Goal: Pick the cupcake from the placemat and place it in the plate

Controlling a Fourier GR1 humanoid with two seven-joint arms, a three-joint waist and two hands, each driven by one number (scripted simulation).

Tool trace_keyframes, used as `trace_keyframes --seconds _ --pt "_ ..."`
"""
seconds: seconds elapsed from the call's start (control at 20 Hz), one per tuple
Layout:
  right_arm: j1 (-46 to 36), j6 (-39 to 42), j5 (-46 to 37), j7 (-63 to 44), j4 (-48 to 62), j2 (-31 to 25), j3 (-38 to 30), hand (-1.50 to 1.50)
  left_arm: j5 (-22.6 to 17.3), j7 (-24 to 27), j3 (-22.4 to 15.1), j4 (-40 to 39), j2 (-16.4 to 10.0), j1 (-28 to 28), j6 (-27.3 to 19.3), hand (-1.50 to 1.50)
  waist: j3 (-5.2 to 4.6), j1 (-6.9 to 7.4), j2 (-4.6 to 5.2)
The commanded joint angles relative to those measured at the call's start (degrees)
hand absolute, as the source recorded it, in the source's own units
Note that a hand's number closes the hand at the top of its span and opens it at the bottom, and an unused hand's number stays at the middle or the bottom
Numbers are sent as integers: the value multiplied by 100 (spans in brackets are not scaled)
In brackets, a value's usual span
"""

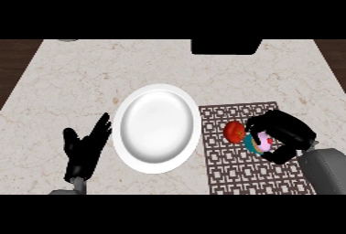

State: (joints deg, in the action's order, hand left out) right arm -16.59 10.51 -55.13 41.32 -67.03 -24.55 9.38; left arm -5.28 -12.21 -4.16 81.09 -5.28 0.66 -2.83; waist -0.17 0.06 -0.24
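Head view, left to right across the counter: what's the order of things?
left hand → plate → red round item → cupcake → right hand, curled round the cupcake. Placemat left out: it spans under the last three.

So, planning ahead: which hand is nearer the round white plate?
Left. The left hand rests beside the plate's left rim; the right hand, curled round the pink cupcake, is farther over the patterned placemat.

A red tomato [235, 131] sits on the placemat [236, 178] between the plate [155, 98] and the right robot hand [290, 130] holding the cupcake [260, 142]; open surface [88, 77] lies beyond.
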Motion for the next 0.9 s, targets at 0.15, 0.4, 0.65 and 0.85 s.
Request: trace_keyframes --seconds 0.15,0.4,0.65,0.85 --pt "503 -1021 -174 -2286 -694 2384 536 150 -29 -4 115 -128 -40 93 -36 0 -7 -106 -105" --pt "608 -1919 -110 -3225 -1027 2433 836 150 -33 -34 67 -81 -35 56 6 0 17 -82 -211" --pt "808 -2975 140 -4412 -1522 2448 1309 150 -45 -15 49 -90 -1 69 15 0 31 -49 -211" --pt "978 -3973 230 -5395 -1832 2453 1786 150 -42 -19 31 -83 10 26 27 0 34 -9 -160"
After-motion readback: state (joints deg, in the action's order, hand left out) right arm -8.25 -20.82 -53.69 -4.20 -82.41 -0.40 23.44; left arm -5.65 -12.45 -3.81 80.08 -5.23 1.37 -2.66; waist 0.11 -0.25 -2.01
